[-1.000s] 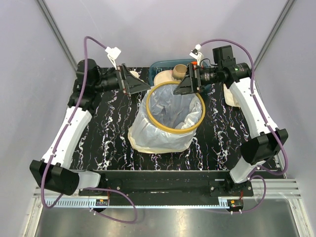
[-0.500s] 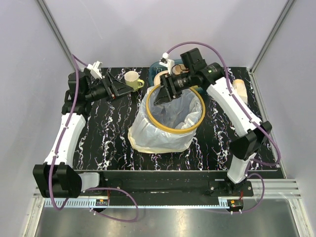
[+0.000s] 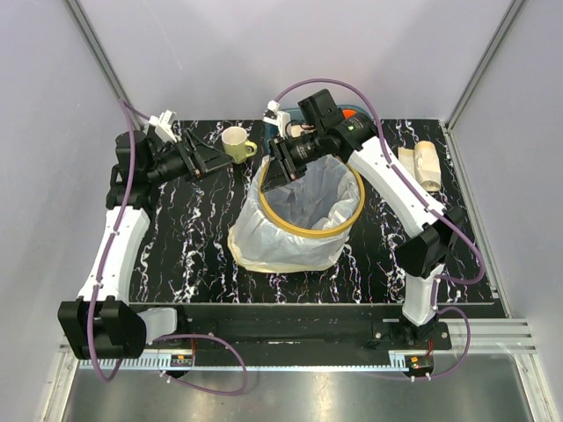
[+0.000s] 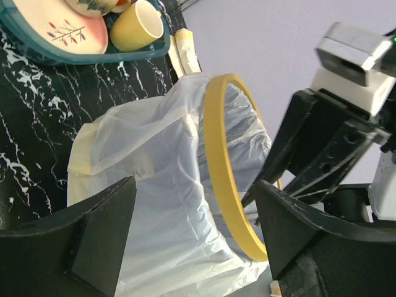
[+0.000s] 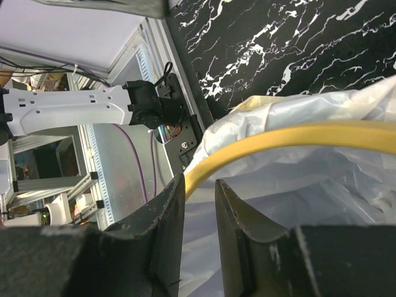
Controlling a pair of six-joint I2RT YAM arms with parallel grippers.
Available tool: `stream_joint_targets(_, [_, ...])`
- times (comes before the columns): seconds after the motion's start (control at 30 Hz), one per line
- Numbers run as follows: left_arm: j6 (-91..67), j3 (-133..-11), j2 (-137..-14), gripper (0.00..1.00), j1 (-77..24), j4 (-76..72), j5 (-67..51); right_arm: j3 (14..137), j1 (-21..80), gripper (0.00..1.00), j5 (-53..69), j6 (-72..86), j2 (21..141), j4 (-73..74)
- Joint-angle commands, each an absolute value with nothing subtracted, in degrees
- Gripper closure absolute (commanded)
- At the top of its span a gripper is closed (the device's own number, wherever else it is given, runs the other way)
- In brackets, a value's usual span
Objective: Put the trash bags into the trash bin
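The trash bin point(image 3: 290, 224) stands mid-table, its yellow rim ring point(image 4: 219, 161) showing. A large translucent trash bag point(image 3: 264, 242) lines it and drapes down its outside point(image 4: 154, 185). A small pale bundle of bags point(image 3: 425, 163) lies at the far right of the table. My right gripper point(image 3: 273, 171) is at the bin's far-left rim. Its jaws are narrowed to a small gap, the ring point(image 5: 297, 145) running just past the fingertips point(image 5: 200, 179); I see nothing clamped. My left gripper point(image 3: 215, 161) hangs wide open left of the bin, the bagged bin beyond its tips point(image 4: 195, 182).
A pale yellow mug point(image 3: 236, 142) stands between the two grippers at the back. The teal dish basket point(image 4: 93, 59), holding a cream plate point(image 4: 65, 28) and a yellow mug point(image 4: 137, 25), sits behind the bin, mostly hidden by the right arm from above. Grey walls enclose the table.
The right arm swung left along the bin's far rim and its jaws narrowed. The left arm drew back to the left, uncovering the pale yellow mug.
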State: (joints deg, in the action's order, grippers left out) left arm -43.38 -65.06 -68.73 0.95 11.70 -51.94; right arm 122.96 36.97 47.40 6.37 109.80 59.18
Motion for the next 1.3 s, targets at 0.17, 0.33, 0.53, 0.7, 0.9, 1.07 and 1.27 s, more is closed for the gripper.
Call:
stream_joint_targets(0.17, [-43.33, -61.44, -69.78, 0.33, 1.23, 13.71, -51.85, 127.09, 38.67, 0.66, 47.64, 6.77, 111.09, 57.75])
stream_joint_targets(0.33, [-42.98, -58.27, -69.35, 0.49, 0.27, 13.71, -52.65, 128.14, 39.28, 0.66, 47.72, 7.29, 112.32, 57.31])
stream_joint_targets(0.53, [-41.93, -56.87, -68.29, 0.51, -1.14, 13.80, -52.21, 127.36, 39.29, 0.64, 46.32, 6.24, 111.10, 58.53])
stream_joint_targets(0.7, [-41.66, -56.87, -68.73, 0.56, -4.30, 13.36, -51.95, 127.35, 39.64, 0.63, 46.58, 6.41, 111.18, 58.10])
stream_joint_targets(0.9, [-41.49, -57.04, -69.35, 0.63, -6.15, 13.36, -51.94, 129.99, 40.25, 0.64, 47.37, 6.94, 113.29, 57.83])
stream_joint_targets(1.07, [-41.13, -57.22, -69.96, 0.65, -6.33, 13.54, -51.86, 130.52, 40.34, 0.65, 47.63, 6.86, 113.47, 57.83])
stream_joint_targets(1.27, [-41.04, -57.48, -70.49, 0.65, -6.33, 13.62, -52.03, 129.29, 40.43, 0.64, 47.72, 7.03, 113.73, 57.83])
